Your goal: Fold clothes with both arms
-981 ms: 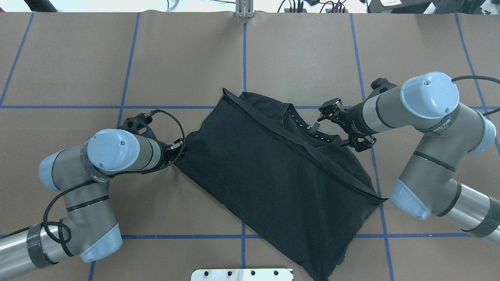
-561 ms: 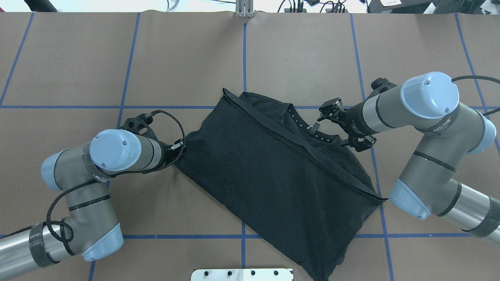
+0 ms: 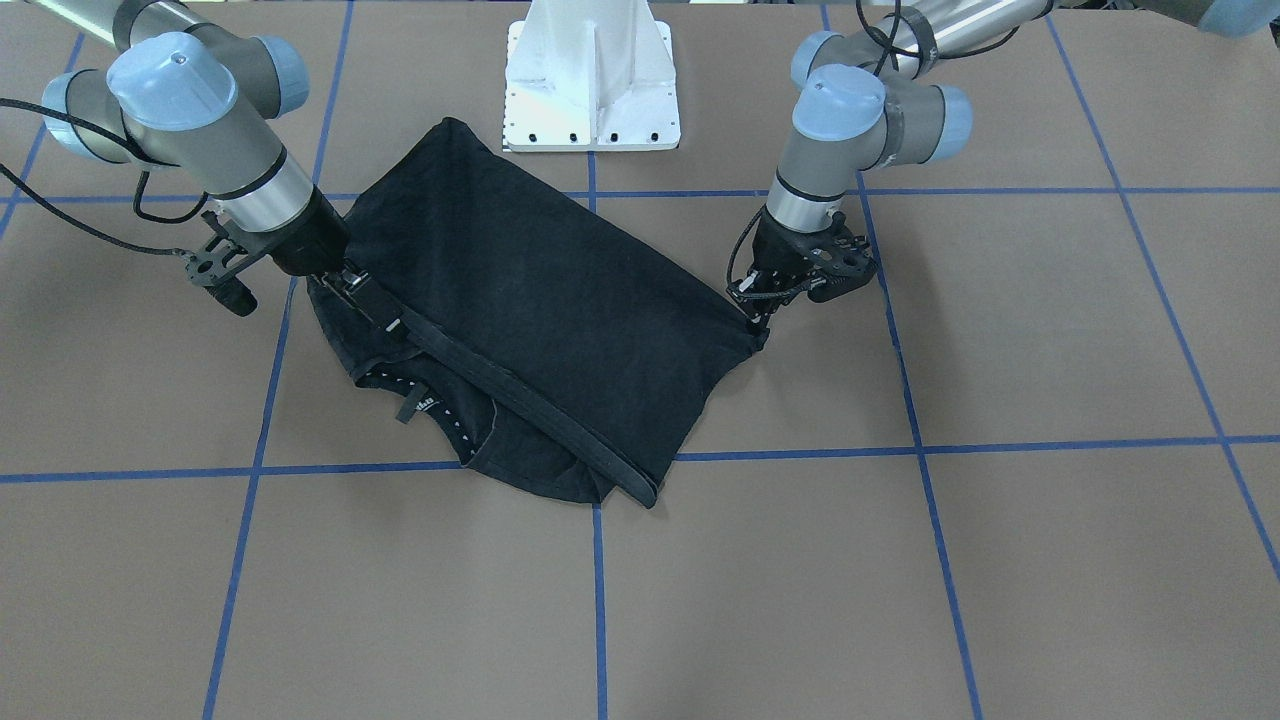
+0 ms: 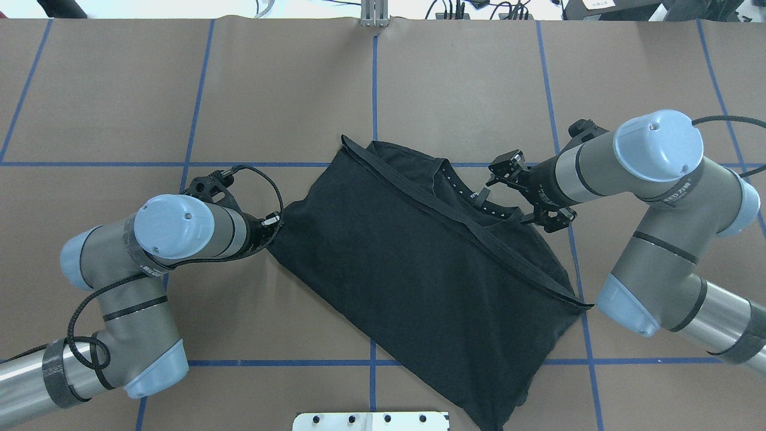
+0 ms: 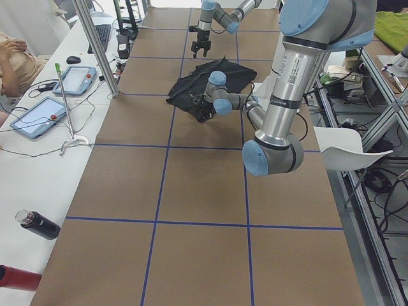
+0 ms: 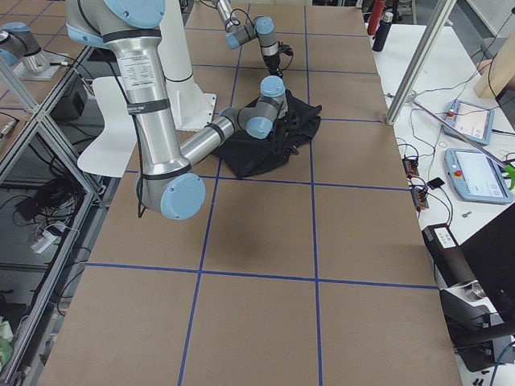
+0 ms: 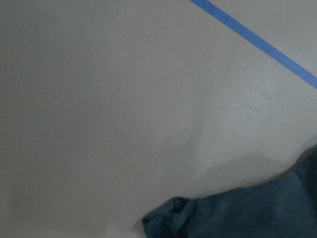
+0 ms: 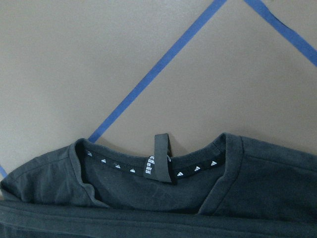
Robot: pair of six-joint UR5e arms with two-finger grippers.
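Black T-shirt lying diagonally on a brown table, one gripper at each end.
Nearest the robot, its lower corner is cut off beside the white base plate. The left gripper meets a side corner, and the right gripper hovers open above the fold by the collar. Only the left one grips the cloth. Brown table surface stretches beyond.

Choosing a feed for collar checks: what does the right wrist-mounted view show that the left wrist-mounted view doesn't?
Only the right wrist view: the neckline of the T-shirt, with its label and white triangle marks. Only the left wrist view: a bunched corner of the cloth at the frame's bottom. Both: black fabric, blue tape and the brown table.
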